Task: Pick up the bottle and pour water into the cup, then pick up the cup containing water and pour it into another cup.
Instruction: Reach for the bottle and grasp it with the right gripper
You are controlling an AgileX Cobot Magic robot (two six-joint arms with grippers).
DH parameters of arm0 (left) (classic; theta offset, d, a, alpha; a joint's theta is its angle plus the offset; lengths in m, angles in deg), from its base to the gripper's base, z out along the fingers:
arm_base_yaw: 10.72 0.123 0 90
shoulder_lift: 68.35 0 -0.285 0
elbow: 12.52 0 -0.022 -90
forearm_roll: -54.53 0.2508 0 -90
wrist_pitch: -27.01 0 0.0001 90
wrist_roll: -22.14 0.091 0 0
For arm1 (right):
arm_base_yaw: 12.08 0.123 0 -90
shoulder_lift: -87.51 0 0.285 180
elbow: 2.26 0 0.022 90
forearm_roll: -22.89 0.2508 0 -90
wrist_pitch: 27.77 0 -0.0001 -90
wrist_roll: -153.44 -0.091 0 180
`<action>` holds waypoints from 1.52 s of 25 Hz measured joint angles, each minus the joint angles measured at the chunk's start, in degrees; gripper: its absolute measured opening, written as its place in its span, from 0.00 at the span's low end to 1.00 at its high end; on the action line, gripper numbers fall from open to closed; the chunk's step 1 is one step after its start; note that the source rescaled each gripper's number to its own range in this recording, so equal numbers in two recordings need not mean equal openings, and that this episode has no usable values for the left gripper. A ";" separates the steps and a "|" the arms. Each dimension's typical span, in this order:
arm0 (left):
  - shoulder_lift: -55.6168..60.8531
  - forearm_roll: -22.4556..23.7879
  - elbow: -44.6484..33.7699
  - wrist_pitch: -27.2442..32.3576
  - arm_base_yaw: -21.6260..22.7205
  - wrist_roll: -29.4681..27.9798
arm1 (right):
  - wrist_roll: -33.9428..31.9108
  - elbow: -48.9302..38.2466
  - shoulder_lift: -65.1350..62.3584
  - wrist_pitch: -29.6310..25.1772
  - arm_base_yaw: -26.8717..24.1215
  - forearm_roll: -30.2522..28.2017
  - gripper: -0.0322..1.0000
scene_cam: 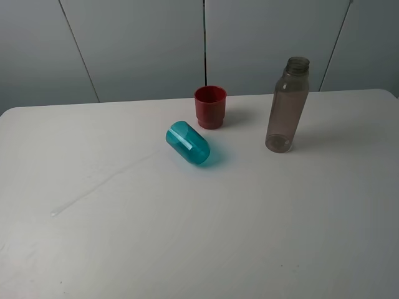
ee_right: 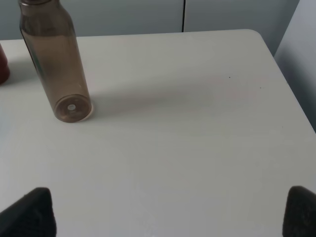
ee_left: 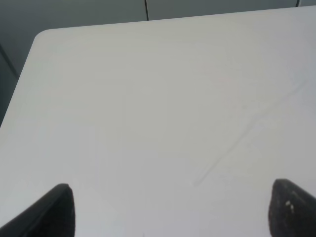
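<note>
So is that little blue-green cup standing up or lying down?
Tipped over: the teal cup lies on its side on the table, near the upright red cup.

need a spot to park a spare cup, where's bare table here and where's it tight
The near half of the white table, in front of the tipped-over translucent teal plastic tumbler, is bare, as is the corner right of the tall smoky grey-brown plastic bottle. It is tight between the tumbler and the opaque red plastic cup. A faint streak crosses the left side.
</note>
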 joint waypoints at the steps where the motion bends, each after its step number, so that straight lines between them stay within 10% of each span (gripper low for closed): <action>1: 0.00 0.00 0.00 0.00 0.00 0.00 | 0.00 0.00 0.00 0.00 0.00 0.00 0.99; 38: 0.00 0.00 0.00 0.00 0.00 0.00 | 0.00 0.00 0.00 0.00 0.00 0.00 0.99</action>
